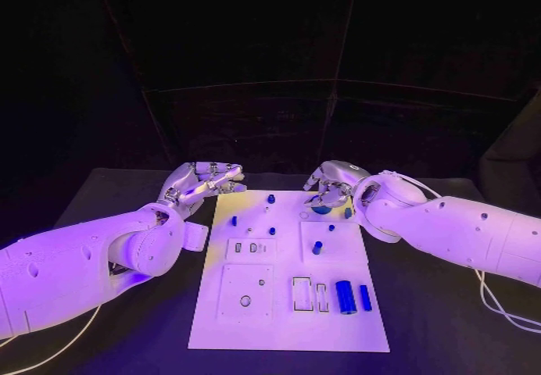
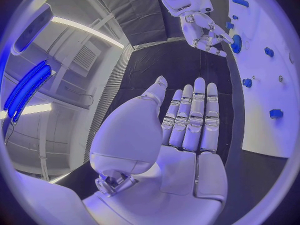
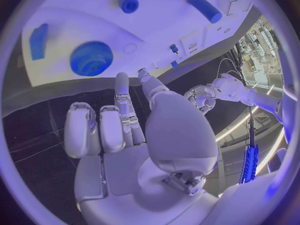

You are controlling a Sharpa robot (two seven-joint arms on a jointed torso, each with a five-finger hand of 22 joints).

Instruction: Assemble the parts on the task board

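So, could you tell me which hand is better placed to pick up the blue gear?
Probably the right hand: it hovers at the board's far end, right by the gear, empty, fingers partly curled. The left hand is open, off the board's far-left corner.

A black table (image 1: 124, 187) stretches beneath and beyond both hands, its dark surface also visible past the fingers in each wrist view.

Arms: smooth white shells, rounded joints, small dark screw holes.
Left hand (image 1: 201, 181): silver, segmented fingers.
Right hand (image 1: 328, 187): the same silver.
Cables: thin white, trailing behind both arms.
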